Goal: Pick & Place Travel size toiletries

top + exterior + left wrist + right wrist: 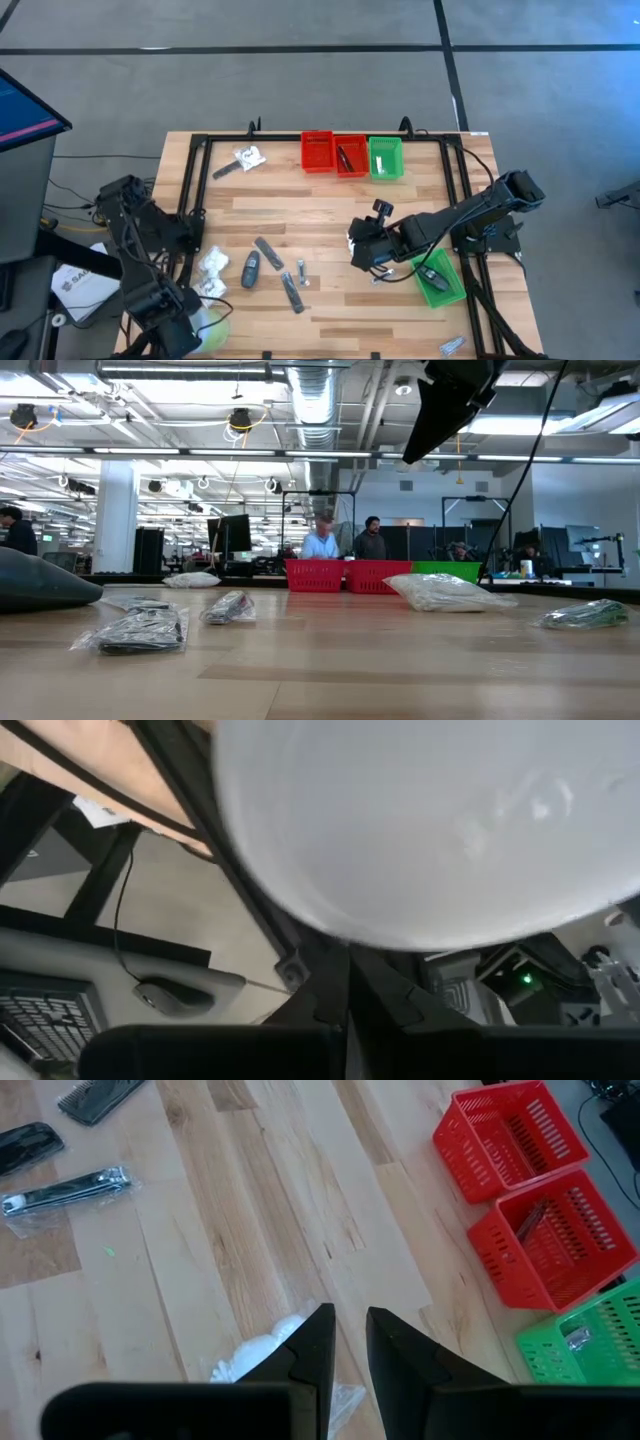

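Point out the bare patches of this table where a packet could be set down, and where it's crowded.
Free: the wood between the packet near the far left corner and the red bins, and the middle strip before those bins. Crowded: the near-left cluster of toiletries, and the right side, where the right gripper is above a white packet beside the near green bin.

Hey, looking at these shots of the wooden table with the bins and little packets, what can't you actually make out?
- Left wrist view: a blurred white round surface fills the frame, hiding the table.
- Right wrist view: the right tool covers most of the white crinkly clear-plastic packet; a grip cannot be confirmed.
- High view: the item in the middle red plastic bin is too small to identify.
- Low view: bin contents hidden by their walls.
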